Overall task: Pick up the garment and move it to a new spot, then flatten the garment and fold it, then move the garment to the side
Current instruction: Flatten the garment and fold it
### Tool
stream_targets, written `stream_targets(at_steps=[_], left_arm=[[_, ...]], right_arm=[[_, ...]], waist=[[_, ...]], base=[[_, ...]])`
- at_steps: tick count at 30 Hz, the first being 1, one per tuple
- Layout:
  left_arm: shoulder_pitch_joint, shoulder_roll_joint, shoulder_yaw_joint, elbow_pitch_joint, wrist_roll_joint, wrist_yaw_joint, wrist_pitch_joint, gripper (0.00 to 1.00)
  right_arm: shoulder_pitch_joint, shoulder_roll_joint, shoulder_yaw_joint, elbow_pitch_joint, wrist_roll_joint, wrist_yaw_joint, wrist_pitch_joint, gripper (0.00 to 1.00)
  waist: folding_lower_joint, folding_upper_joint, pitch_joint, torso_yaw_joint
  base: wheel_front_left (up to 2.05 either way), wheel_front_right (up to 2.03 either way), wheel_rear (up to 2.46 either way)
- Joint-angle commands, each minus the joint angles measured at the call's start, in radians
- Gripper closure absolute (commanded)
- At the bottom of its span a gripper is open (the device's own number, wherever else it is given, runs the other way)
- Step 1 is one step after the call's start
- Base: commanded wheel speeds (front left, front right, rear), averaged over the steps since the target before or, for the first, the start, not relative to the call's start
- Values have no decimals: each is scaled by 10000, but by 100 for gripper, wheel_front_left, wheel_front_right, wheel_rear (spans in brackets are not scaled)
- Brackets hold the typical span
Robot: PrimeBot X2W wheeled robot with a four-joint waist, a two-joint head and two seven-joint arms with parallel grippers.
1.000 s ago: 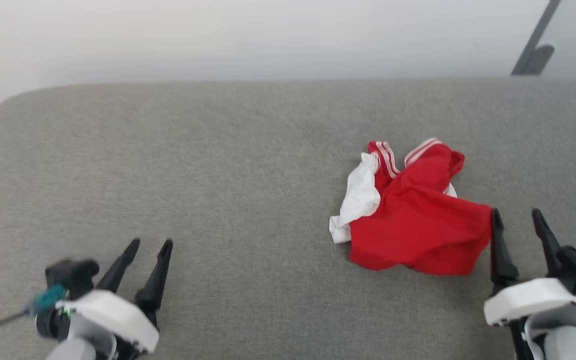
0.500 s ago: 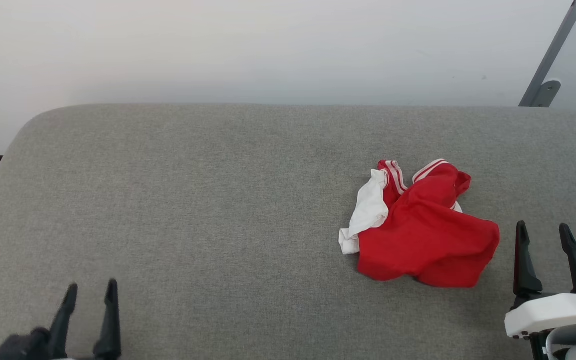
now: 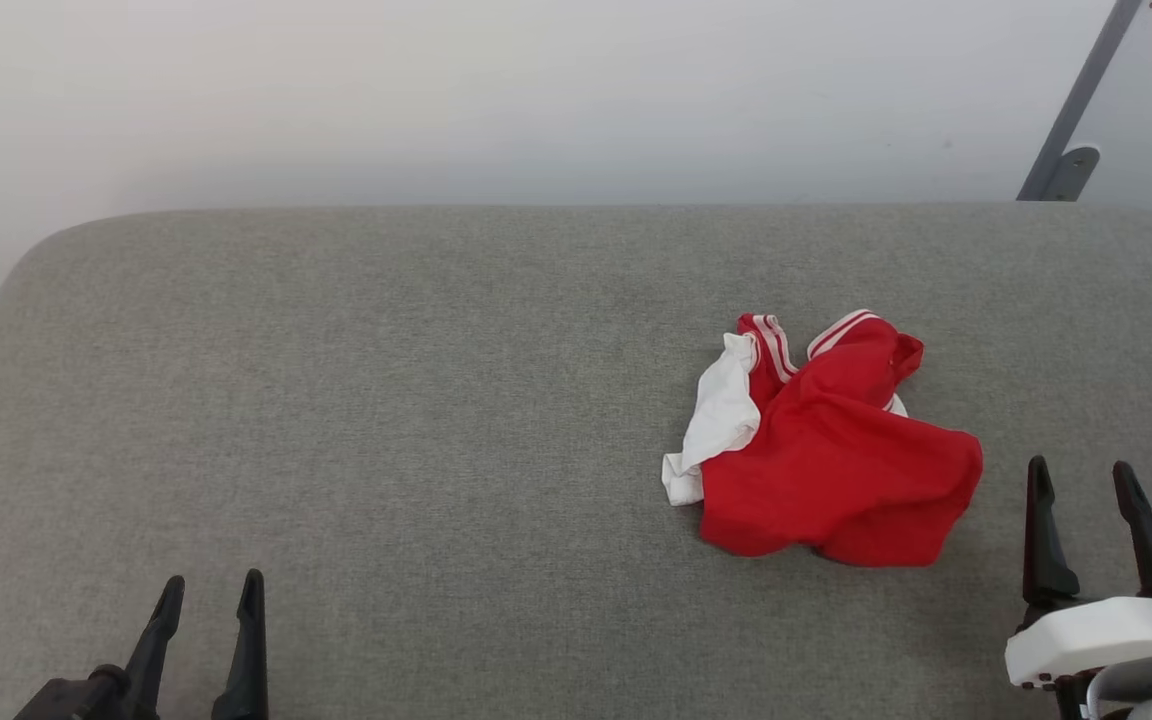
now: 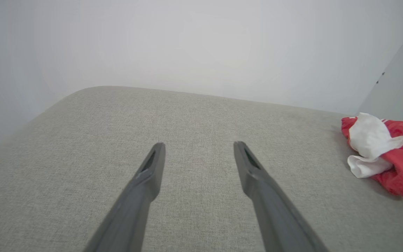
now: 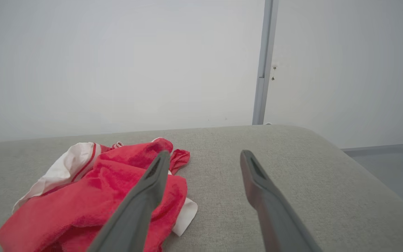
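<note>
The garment [image 3: 826, 460] lies crumpled on the grey cushioned surface [image 3: 386, 400], right of centre; red body on top, a white sleeve [image 3: 721, 420] at its left, striped trim at the back. Its numerals are hidden in the folds. My right gripper [image 3: 1081, 478] stands open just right of the garment, apart from it, nothing between its fingers. The right wrist view has the garment [image 5: 93, 196] at lower left, behind the left finger [image 5: 145, 189]. My left gripper [image 3: 212, 594] is open at the lower left, far from the garment [image 4: 394, 161], which sits at the left wrist view's right edge.
A white wall runs behind the surface's rounded far edge. A grey metal post with a bracket [image 3: 1071, 120] stands at the back right. The surface's rounded right edge [image 5: 341, 154] drops to a grey floor. Bare grey fabric spreads left of the garment.
The head camera has shifted, so the whole picture moved. The left gripper has dropped toward the view's bottom edge; the right gripper has backed a little away from the garment's right side.
</note>
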Motion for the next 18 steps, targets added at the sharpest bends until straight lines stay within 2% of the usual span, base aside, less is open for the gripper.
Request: stream_targets(at_steps=[1,3,6,12,18], left_arm=[[78,7,-12,-46,83,23,-49,0],[79,-1,-53,-52,54,22,-49,0],[-58,-15,-106,-122,43,22,-49,0],[-599,34,-326,-174,-118,22,-49,0],[-1148,-15,-532,-71,-312,22,-49,0]], right_arm=[[-131,-68,44,151,-111,1,-51,0],[-329,-325,124,391,-161,-1,81,0],[-811,-874,336,723,-142,-1,997,0],[-1935,-2489,1785,1090,605,-1,4217,0],[-2576,-3886,3117,791,1586,-1,7417,0]], waist=[[0,0,27,-55],[0,0,84,-85],[0,0,298,-76],[0,0,1091,161],[0,0,1851,500]], base=[[0,0,0],[0,0,0],[0,0,0],[0,0,0],[0,0,0]])
